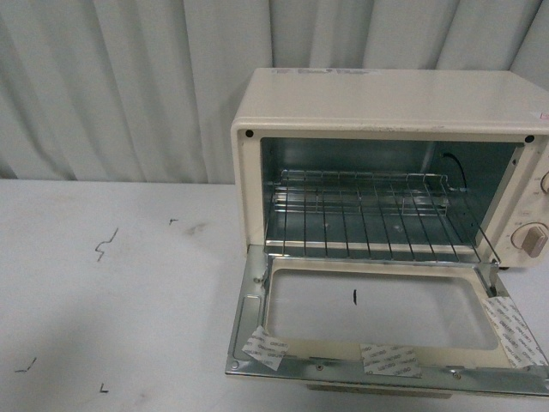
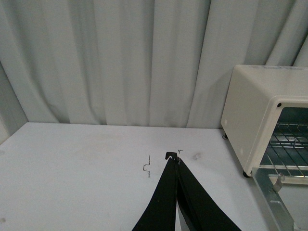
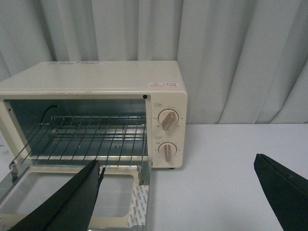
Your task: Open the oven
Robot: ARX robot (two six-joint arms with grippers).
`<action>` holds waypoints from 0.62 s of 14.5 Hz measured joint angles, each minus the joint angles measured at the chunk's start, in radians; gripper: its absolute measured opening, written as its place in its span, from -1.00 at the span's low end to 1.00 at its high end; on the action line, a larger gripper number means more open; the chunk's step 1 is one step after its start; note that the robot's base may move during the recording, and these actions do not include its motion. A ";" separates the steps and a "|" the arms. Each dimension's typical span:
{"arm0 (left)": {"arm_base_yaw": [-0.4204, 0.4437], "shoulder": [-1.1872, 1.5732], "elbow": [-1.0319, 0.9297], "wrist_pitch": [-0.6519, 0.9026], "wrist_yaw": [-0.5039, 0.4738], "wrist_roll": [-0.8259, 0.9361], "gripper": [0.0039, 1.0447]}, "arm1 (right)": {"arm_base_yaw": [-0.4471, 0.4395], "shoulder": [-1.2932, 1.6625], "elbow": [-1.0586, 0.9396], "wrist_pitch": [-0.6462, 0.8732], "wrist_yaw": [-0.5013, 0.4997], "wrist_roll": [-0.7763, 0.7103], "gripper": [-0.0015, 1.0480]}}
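The cream-white oven stands on the table at the right in the front view. Its glass door is dropped down flat and the wire rack shows inside. Round knobs sit at its right side. The oven also shows in the left wrist view and the right wrist view. My left gripper is shut and empty, over the table left of the oven. My right gripper is open wide and empty, in front of the oven's knob side; one finger hangs over the open door. Neither arm shows in the front view.
A grey curtain hangs behind the white table. Small black marks are drawn on the table left of the oven. White tape strips stick to the door's inner edge.
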 joint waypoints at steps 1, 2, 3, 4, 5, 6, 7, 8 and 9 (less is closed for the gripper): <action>0.000 -0.025 0.000 -0.024 0.000 0.000 -0.97 | 0.000 0.000 0.000 0.000 0.000 0.000 0.87; 0.000 -0.051 0.000 -0.050 0.000 0.000 -0.97 | 0.000 0.000 0.000 0.000 0.000 0.000 0.87; 0.000 -0.076 0.000 -0.076 0.000 0.000 -0.97 | 0.000 0.000 0.000 0.000 0.000 0.000 0.87; 0.000 -0.097 0.000 -0.096 0.000 0.000 -0.97 | 0.000 0.000 0.000 0.000 0.000 0.000 0.87; 0.000 -0.111 0.000 -0.108 0.000 0.000 -0.97 | 0.000 0.000 0.000 0.000 0.000 0.000 0.87; 0.000 -0.125 0.000 -0.126 0.000 0.000 -0.97 | 0.000 0.000 0.000 0.000 0.000 0.000 0.87; 0.000 -0.139 0.000 -0.140 0.000 0.000 -0.97 | 0.000 0.000 0.000 0.000 0.000 0.000 0.87; 0.000 -0.154 0.000 -0.153 0.000 0.000 -0.97 | 0.000 0.000 0.000 0.000 0.000 0.000 0.87; 0.000 -0.230 0.001 -0.276 -0.001 0.000 -0.97 | 0.000 0.000 0.000 0.000 0.000 0.000 0.87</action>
